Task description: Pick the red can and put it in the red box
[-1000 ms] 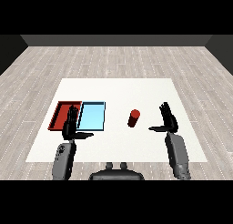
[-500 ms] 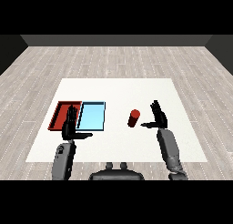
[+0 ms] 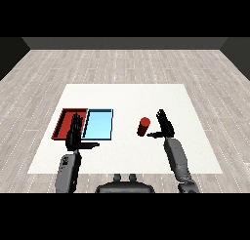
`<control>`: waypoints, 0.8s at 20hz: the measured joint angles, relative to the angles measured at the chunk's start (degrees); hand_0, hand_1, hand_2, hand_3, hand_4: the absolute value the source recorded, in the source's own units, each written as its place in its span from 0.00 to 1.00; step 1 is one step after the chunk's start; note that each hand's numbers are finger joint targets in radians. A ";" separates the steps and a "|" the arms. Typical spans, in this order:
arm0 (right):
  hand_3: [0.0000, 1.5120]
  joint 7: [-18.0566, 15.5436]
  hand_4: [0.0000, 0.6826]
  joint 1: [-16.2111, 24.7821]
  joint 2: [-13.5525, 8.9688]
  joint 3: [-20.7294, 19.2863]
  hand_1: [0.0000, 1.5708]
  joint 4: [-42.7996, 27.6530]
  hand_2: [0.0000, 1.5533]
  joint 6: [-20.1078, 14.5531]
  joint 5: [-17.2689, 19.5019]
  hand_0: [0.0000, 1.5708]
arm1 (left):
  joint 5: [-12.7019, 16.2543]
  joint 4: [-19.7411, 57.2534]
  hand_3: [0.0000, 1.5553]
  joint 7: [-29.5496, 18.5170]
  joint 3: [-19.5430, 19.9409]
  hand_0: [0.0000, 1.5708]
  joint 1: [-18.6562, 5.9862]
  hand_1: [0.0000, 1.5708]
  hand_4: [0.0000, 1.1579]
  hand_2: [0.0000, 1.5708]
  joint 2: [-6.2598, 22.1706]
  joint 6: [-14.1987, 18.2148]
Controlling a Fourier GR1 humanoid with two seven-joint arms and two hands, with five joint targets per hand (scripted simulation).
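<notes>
The red can [image 3: 143, 126] stands upright on the white table, right of the two trays. My right hand [image 3: 166, 126] is just to the can's right, open, its thumb reaching toward the can's base with a small gap between them. The red tray [image 3: 64, 121] lies at the left with nothing in it, touching the light blue tray [image 3: 99, 125]. My left hand [image 3: 75, 135] hovers open over the near edge of the red tray, fingers straight up and thumb out to the right.
The white table [image 3: 127, 97] stretches well beyond the trays toward the far side. Bare table surface lies between the light blue tray and the can. Grey wooden floor surrounds the table.
My right hand has moved left toward the red can, closing most of the gap. The left hand, can and trays have stayed where they were.
</notes>
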 measured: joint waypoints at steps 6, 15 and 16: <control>0.00 -1.96 0.00 -2.75 1.63 -0.02 0.00 6.22 0.00 -0.45 -0.06 0.00 | 0.88 -2.63 0.00 1.89 -0.03 0.00 0.85 0.00 0.00 0.00 0.24 -0.31; 0.00 -3.49 0.00 -5.59 1.98 -0.26 0.00 11.49 0.00 -0.23 -0.37 0.00 | 0.14 -2.43 0.00 2.05 -0.14 0.00 0.13 0.00 0.00 0.00 0.09 0.43; 0.00 -2.90 0.00 -4.97 2.32 0.05 0.00 10.58 0.00 -0.43 -0.50 0.00 | -0.03 -2.01 0.00 1.34 -0.29 0.00 0.42 0.00 0.00 0.00 -0.03 0.32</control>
